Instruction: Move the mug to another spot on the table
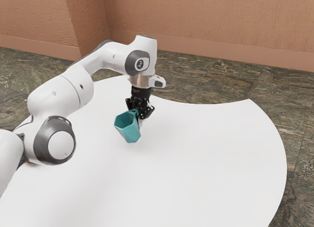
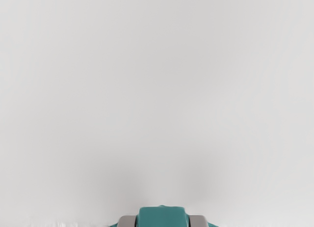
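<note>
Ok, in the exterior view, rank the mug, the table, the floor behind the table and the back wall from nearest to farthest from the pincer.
1. mug: teal, tilted, gripped at its handle by the pincer.
2. table: white top directly beneath the pincer.
3. floor: dark stone strip behind the table.
4. wall: tan, beyond that floor strip, farthest.

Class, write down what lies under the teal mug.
Plain white table shows beneath the tilted mug, which the gripper holds. The patch right under its base is hidden by the mug itself.
</note>
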